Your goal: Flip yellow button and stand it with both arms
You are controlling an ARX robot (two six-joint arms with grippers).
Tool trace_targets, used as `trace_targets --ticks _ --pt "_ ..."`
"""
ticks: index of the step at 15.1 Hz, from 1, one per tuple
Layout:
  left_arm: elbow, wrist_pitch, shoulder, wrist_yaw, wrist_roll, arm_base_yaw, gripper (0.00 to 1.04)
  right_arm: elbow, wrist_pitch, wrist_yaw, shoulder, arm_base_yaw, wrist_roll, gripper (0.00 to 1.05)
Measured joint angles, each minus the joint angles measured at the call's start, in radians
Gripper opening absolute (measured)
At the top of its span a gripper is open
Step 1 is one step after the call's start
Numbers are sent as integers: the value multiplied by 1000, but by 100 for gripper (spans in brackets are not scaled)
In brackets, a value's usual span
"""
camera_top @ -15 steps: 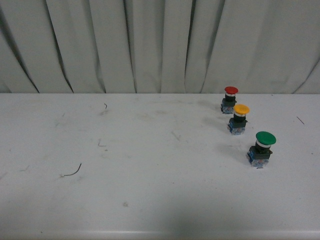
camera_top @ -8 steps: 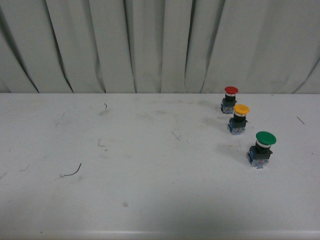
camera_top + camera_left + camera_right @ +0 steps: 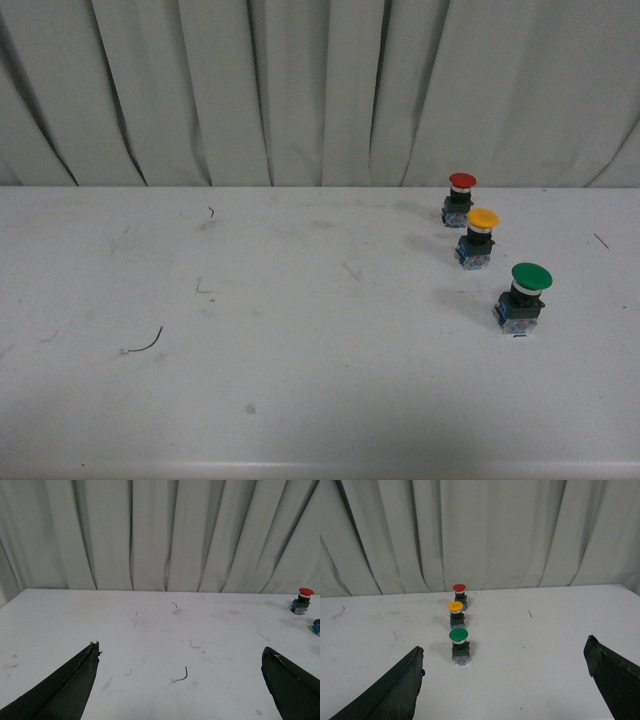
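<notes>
The yellow button (image 3: 479,238) stands upright on the white table, cap up, at the right of the front view, between a red-capped one and a green-capped one. The right wrist view shows the same yellow button (image 3: 456,613) in the middle of that row. My right gripper (image 3: 504,652) is open and well short of the row, nothing between its fingers. My left gripper (image 3: 181,652) is open over the table's left part, far from the button. In the left wrist view the red-capped button and only the edge of the yellow one's blue block (image 3: 316,626) show at the picture's border. Neither arm appears in the front view.
A red-capped button (image 3: 460,198) stands behind the yellow one and a larger green-capped button (image 3: 524,297) in front of it. A thin dark wire scrap (image 3: 146,344) lies on the table's left side. Grey curtains (image 3: 320,90) hang behind the table's far edge.
</notes>
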Motion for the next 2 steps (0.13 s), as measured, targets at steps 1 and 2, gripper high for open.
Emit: trace_targets --ticks 1,2 --pt "0 0 0 0 0 0 98 0 0 0 0 0 0 98" --pt "0 0 0 0 0 0 98 0 0 0 0 0 0 98"
